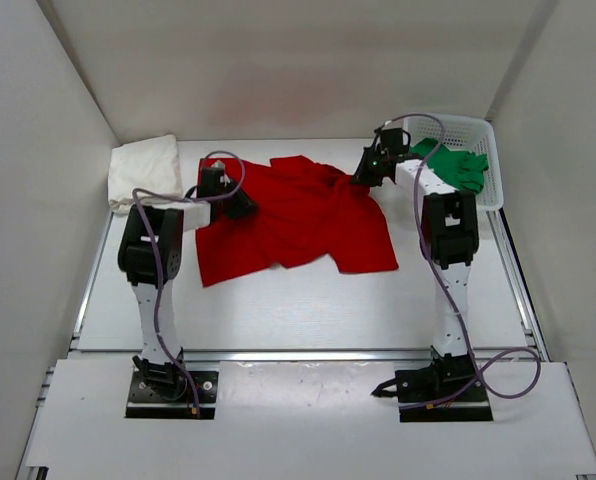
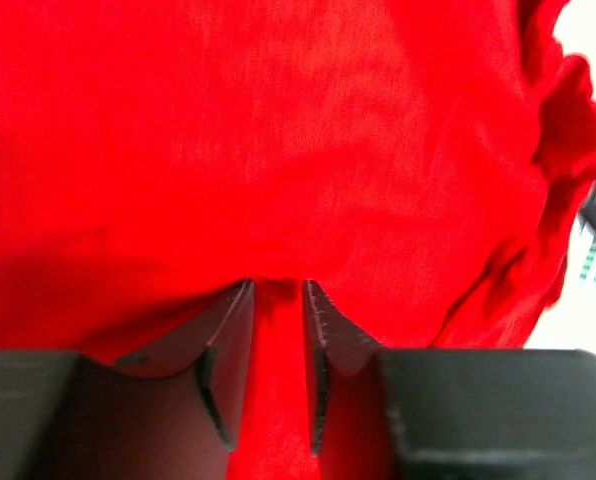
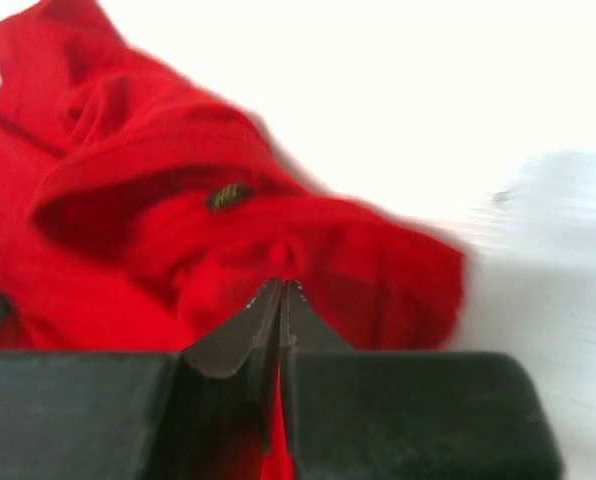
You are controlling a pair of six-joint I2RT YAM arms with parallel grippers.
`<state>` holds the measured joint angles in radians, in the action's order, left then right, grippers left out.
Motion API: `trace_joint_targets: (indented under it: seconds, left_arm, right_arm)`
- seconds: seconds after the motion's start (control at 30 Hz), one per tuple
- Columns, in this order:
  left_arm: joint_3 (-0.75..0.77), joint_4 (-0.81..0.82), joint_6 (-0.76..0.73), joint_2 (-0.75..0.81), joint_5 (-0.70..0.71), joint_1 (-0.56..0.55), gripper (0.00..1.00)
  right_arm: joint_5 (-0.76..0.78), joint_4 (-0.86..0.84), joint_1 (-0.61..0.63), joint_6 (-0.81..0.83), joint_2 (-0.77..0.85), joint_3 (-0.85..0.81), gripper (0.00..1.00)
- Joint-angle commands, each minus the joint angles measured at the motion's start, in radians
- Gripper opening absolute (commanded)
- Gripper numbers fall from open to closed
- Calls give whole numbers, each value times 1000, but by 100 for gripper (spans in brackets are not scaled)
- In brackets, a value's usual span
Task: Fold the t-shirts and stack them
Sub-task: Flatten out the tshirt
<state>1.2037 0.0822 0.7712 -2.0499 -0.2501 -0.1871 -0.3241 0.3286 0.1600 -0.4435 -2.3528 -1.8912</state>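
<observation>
The red t-shirt (image 1: 298,215) lies spread and rumpled in the middle of the table. My left gripper (image 1: 240,207) sits on its left part. In the left wrist view red cloth (image 2: 278,150) fills the frame, and the fingers of the left gripper (image 2: 276,285) are part open over it. My right gripper (image 1: 362,180) is at the shirt's back right edge. The right wrist view shows that gripper (image 3: 282,285) pinched on a fold of red cloth (image 3: 308,250). The white t-shirt (image 1: 143,168) lies folded at the back left. The green t-shirt (image 1: 456,165) is in the basket.
A white mesh basket (image 1: 483,125) stands at the back right, close behind the right arm. White walls enclose the table on three sides. Both arm bases are bolted to the near edge, with cables looping up to the wrists.
</observation>
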Motion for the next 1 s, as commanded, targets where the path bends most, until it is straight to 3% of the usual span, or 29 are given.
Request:
trace_joint_targets:
  seconds: [0.0,0.1,0.23,0.3,0.4,0.43,0.5,0.6,0.73,0.83,0.97]
  left_arm:
    - [189,-120,-35,-93,-49,29,35]
    - [182,-101,-42,-44,-43,22,34]
    - [61,-51,-75,167,66,-41,33]
    - [10,-67,-81,262,66,-66,31]
    - [-130,-44,-37,409,49,-54,20]
    - [-221,-35,-17,442,48,-40,10]
    - [-411,-35,-16,621,83,3,5]
    - [-574,-138,-50,822,123,69,20]
    - [-748,-223,-35,1006,42,251,28]
    - [-780,-292,-53,1037,49,334,40]
    - [-831,-273,-29,1033,60,348,58]
  right_arm:
    - [2,153,-11,54,49,-99,3]
    - [28,96,12,77,219,30,21]
    - [42,-57,42,40,522,324,42]
    - [57,-118,61,23,644,471,47]
    - [76,-190,104,3,823,721,48]
    - [74,-221,128,-13,881,816,47]
    - [85,-266,153,-18,987,939,48]
    - [65,-287,196,-32,1099,1113,48]
    - [77,-298,260,-55,1246,1286,49]
    - [68,-319,283,-84,1309,1363,48]
    - [74,-319,300,-99,1346,1409,48]
